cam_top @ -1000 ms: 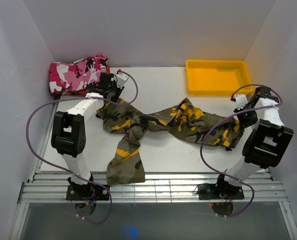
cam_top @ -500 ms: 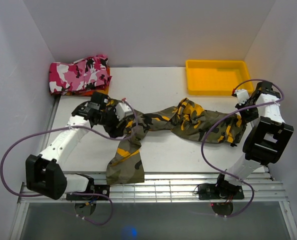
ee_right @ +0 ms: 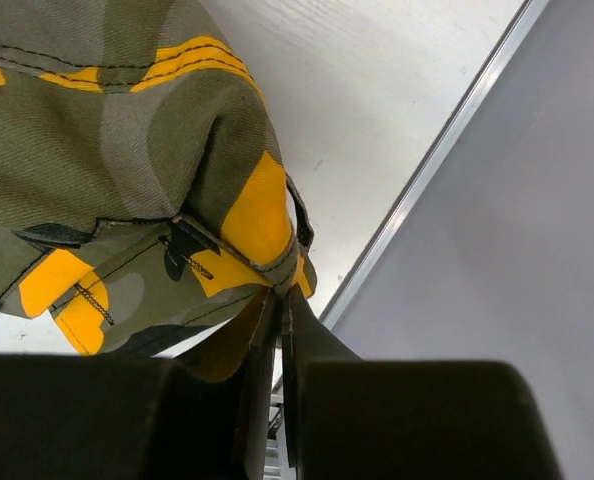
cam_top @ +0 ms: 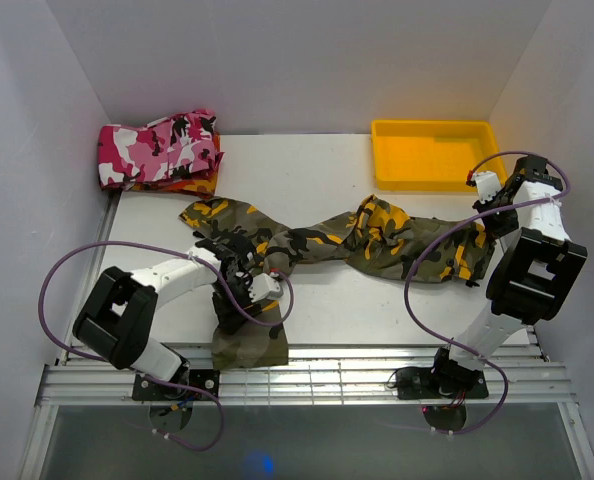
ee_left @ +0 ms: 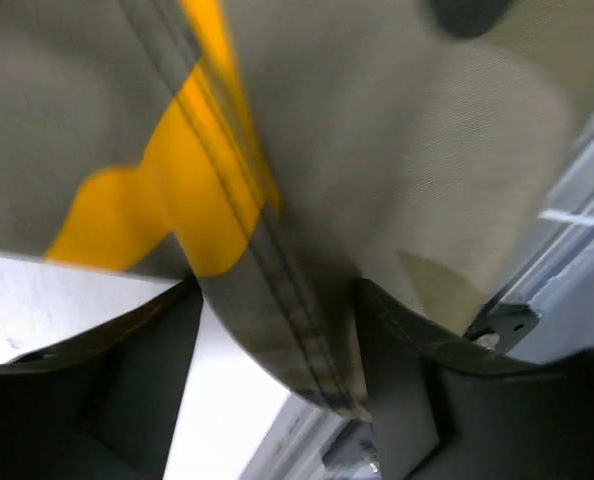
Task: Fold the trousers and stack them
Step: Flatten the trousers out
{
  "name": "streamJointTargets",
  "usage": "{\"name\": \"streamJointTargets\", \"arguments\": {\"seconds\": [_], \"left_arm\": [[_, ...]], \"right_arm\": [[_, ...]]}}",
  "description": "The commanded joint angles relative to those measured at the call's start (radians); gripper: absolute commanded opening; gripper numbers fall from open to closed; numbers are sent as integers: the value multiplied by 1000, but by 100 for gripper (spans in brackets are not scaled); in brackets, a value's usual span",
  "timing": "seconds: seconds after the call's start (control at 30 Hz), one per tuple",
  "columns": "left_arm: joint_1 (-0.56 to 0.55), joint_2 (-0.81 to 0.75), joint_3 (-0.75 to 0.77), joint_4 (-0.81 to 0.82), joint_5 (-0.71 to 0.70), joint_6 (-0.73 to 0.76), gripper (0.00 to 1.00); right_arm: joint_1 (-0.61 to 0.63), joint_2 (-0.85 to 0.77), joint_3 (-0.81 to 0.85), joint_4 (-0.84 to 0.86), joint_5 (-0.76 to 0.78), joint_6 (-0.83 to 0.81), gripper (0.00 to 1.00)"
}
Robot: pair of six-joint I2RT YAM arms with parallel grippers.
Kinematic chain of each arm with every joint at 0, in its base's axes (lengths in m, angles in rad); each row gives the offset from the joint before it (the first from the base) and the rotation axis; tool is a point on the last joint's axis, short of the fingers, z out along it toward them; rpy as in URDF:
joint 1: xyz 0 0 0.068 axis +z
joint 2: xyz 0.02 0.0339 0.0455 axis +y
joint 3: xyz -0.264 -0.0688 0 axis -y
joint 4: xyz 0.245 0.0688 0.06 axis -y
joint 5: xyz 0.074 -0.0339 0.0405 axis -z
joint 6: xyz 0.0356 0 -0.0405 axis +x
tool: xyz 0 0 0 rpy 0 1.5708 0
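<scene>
The left gripper (ee_left: 277, 325) gapes astride the near leg's seam, probably to pinch it for folding, while the right gripper (ee_right: 279, 300), clamped on the right-hand end, anchors the trousers (cam_top: 317, 240) sprawled across the table (cam_top: 307, 170).

The left arm folds low, its forearm running toward three o'clock. Its hand (cam_top: 249, 292) points down with the fingers spread wide. The right arm rears up, its hand (cam_top: 489, 220) toward one o'clock of its base, pinched shut on the trousers (cam_top: 377, 235).
</scene>
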Motion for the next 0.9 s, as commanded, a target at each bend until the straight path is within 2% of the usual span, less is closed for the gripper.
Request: {"name": "streamJointTargets", "arguments": {"seconds": [0.0, 0.07, 0.1, 0.17, 0.23, 0.27, 0.33, 0.43, 0.5, 0.63, 0.67, 0.73, 0.77, 0.87], "left_arm": [[-1, 13, -30, 89, -130, -20, 64], [0, 19, -35, 92, -144, -29, 37], [14, 18, -35, 96, -153, -32, 11], [51, 9, -18, 115, -211, -32, 0], [144, -8, 9, 136, -261, -5, 0], [181, -14, 37, 148, -339, 12, 0], [291, -39, 55, 205, -409, 84, 0], [417, -86, 62, 355, -536, 176, 0], [497, -99, 84, 456, -564, 238, 0], [609, -88, 177, 558, -558, 238, 0], [623, -73, 195, 561, -549, 233, 0], [637, -45, 212, 547, -532, 227, 0], [637, -31, 207, 547, -524, 224, 0], [640, 1, 188, 546, -470, 198, 0]], "right_arm": [[-2, -3, 52, 6, 6, -4, 8], [-2, 7, 58, 11, 4, -2, 8], [-2, 12, 64, 14, 1, -4, 8], [1, 29, 75, 29, -6, -4, 8], [4, 41, 83, 49, -5, -6, 8], [8, 52, 86, 58, -6, -6, 8], [12, 66, 103, 73, -32, -10, 8], [21, 92, 141, 70, -90, -21, 8], [35, 103, 158, 61, -114, -41, 8], [47, 87, 167, 96, -131, -68, 8], [48, 90, 176, 110, -115, -68, 21], [48, 101, 204, 118, -94, -75, 37], [47, 116, 230, 98, -101, -75, 55], [44, 139, 375, -26, -221, -102, 68]]}}
